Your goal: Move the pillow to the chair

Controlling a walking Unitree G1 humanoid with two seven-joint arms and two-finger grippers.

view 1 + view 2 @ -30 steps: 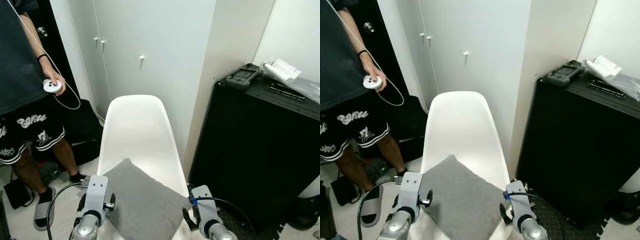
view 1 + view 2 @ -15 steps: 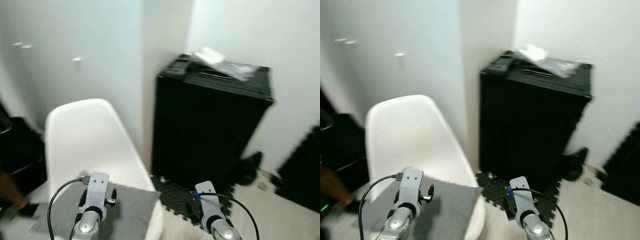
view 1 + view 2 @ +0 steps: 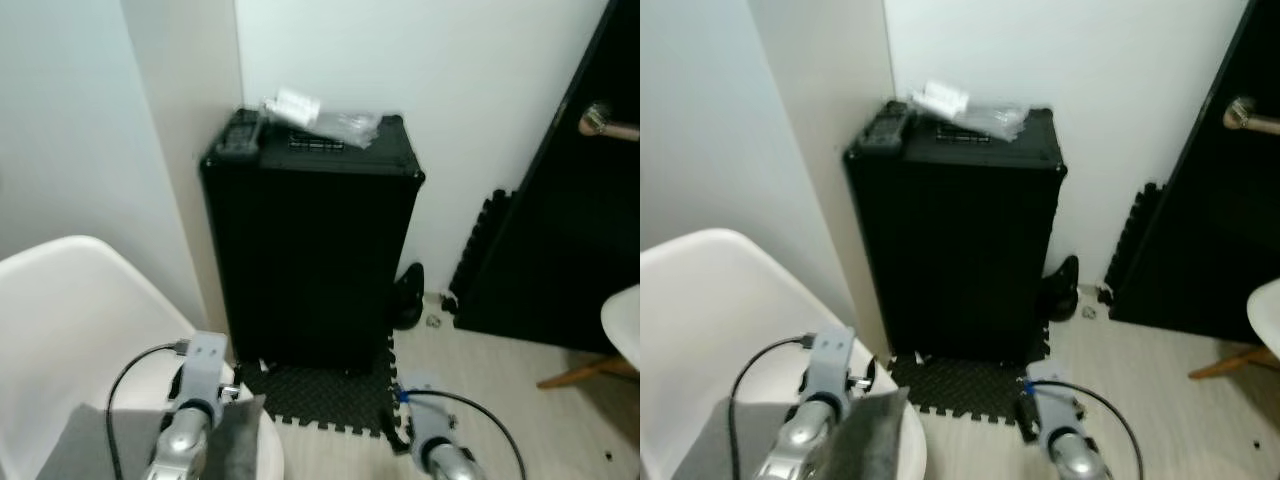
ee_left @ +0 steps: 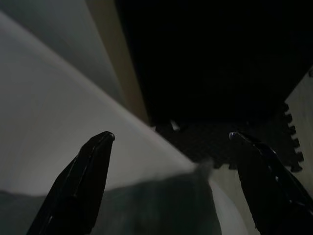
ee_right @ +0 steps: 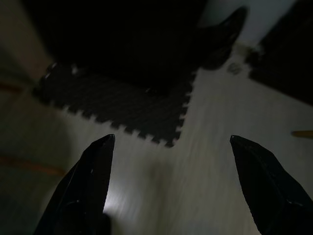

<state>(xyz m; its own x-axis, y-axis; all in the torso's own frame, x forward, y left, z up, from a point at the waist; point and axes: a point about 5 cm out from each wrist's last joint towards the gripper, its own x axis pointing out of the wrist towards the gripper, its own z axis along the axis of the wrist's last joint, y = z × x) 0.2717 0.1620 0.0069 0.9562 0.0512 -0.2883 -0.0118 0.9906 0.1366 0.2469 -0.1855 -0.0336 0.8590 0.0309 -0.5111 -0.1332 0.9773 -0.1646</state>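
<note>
While resting at the near left of the scene, lying on the seat, touching neither gripper:
Pillow [image 3: 110, 445]: grey; lying on the white seat, its right corner reaching the seat's right edge.
Chair [image 3: 80, 320]: white shell; standing at the near left, bearing the pillow, backing onto the pale wall.
Left gripper [image 4: 171, 142]: hovering just above the pillow's right corner and the seat edge; fingers [image 4: 80, 183] spread wide, holding nothing.
Right gripper [image 5: 171, 142]: hanging over the pale floor to the right of the chair; fingers [image 5: 85, 188] spread wide, holding nothing.
Left arm [image 3: 195, 400]: showing at the near edge, over the pillow, trailing a black cable.
Right arm [image 3: 435, 455]: showing at the near edge, right of the chair, trailing a black cable.
Black cabinet [image 3: 315, 250]: standing far centre against the wall, right of the chair.
Foam mat [image 3: 325, 395]: dark, toothed edge; lying on the floor at the cabinet's foot.
Clutter [image 3: 320, 115]: a pale packet and clear wrapping, lying on the cabinet's top.
Black door [image 3: 560, 200]: standing at the far right, carrying a metal handle [image 3: 605, 122].
</note>
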